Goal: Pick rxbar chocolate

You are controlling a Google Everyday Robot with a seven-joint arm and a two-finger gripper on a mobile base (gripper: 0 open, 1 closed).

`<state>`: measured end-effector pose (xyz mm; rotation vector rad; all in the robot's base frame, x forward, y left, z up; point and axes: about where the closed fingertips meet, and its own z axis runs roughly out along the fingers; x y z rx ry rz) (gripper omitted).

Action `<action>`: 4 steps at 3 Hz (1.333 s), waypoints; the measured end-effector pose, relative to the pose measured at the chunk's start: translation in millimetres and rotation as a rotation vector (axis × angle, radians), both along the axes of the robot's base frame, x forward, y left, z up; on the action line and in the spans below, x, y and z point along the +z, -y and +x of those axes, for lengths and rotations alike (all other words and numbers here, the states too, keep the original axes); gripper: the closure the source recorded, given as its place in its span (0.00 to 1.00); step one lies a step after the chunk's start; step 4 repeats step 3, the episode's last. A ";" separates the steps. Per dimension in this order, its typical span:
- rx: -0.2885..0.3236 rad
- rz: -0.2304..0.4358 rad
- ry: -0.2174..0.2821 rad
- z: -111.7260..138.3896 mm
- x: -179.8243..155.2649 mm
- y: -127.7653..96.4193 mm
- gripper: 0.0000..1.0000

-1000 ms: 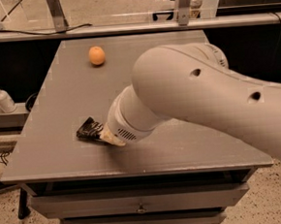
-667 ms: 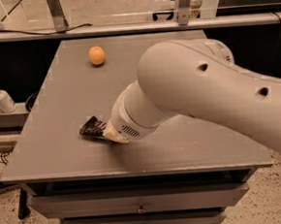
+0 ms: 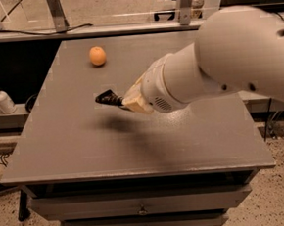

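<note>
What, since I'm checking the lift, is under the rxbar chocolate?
Only the table and a shadow show under the rxbar chocolate, held in the claw mid-table. The arm covers the tabletop to the right of the claw.

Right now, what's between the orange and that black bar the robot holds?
Nothing: in the camera view only bare table lies between the orange and the rxbar chocolate, which the gripper holds above the table's middle.

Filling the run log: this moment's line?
gripper: above table middle, shut on rxbar chocolate | rxbar chocolate: held off surface | orange: back left, apart
</note>
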<state>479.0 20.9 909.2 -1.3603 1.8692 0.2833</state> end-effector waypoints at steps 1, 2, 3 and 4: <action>0.001 0.119 0.097 18.8 35.0 11.8 1.00; 0.040 0.138 0.137 15.2 45.5 8.3 1.00; 0.042 0.137 0.137 15.0 45.5 7.2 1.00; 0.042 0.137 0.137 15.0 45.5 7.2 1.00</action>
